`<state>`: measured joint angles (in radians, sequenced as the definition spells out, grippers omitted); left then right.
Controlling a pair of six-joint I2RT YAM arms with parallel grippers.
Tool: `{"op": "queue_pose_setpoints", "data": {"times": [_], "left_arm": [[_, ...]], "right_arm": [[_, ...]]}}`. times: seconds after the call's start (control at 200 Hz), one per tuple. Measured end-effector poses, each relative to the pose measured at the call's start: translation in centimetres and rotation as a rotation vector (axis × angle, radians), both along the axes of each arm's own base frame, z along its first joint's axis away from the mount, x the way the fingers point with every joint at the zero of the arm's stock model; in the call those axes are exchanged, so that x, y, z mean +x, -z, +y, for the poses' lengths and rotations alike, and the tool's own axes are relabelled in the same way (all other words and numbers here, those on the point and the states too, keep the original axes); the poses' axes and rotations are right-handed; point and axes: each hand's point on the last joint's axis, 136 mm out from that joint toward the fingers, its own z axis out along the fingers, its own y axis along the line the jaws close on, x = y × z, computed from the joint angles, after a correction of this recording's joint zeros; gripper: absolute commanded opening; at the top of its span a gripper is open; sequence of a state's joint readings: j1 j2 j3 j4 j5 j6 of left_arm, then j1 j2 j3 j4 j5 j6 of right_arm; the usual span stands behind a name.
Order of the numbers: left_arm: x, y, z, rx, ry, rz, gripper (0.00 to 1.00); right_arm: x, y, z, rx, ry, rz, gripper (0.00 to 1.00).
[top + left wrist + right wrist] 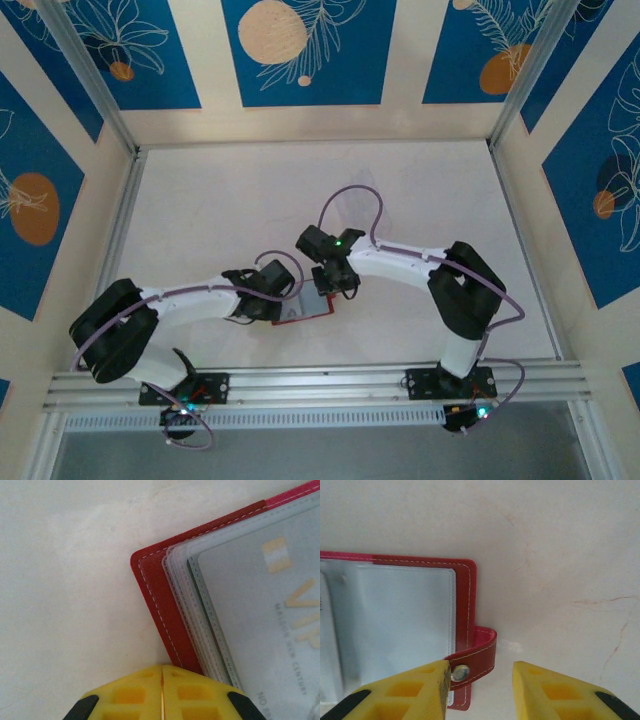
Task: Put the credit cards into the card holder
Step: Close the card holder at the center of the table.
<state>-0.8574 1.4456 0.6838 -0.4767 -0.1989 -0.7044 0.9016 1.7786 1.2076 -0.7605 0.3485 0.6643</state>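
Lying open on the pale table [250, 200], the card holder [312, 308] sits under both wrists where the two arms meet.

The left gripper [162, 672] is closed. Its yellow fingers [130, 695] press flat against each other with only a thin seam between them, and nothing shows in that seam. The holder's red stitched corner lies just ahead of the fingertips and off to their right. Its near edge runs down until the right fingertip covers it. I cannot tell whether the tip touches the leather or only hovers over it. A stack of frosted clear sleeves [200, 630] is fanned over the red cover. Further right of this hand, a credit card [280, 620] sits inside the top sleeve. It looks grey through the plastic, with a gold chip and gold "VIP" lettering.

The right gripper [481, 674] has its jaws apart and holds nothing. Bare table shows in most of the gap between them. The holder's pale grey inner face lies ahead and to the left of this hand, framed by the red stitched border. The red tab [482, 647] reaches out from that border into the gap. Its snap stud [461, 672] sits right against the inner side of the left-hand finger [415, 692]. The other finger [555, 692] stands clear of the tab, over plain tabletop.
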Motion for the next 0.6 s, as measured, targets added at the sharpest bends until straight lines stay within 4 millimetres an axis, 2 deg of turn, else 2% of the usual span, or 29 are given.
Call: {"op": "queue_pose_setpoints", "data": {"times": [0.165, 0.355, 0.6], "left_arm": [[0.0, 0.0, 0.0, -0.001, 0.000, 0.000, 0.07], [0.0, 0.0, 0.0, -0.001, 0.000, 0.000, 0.08], [0.0, -0.1, 0.0, -0.002, 0.000, -0.001, 0.08]], "right_arm": [[-0.2, 1.3, -0.2, -0.025, 0.000, 0.021, 0.34], [-0.8, 1.3, 0.7, 0.021, -0.021, 0.033, 0.44], [-1.7, 0.9, 1.5, 0.013, -0.055, 0.012, 0.46]]}}
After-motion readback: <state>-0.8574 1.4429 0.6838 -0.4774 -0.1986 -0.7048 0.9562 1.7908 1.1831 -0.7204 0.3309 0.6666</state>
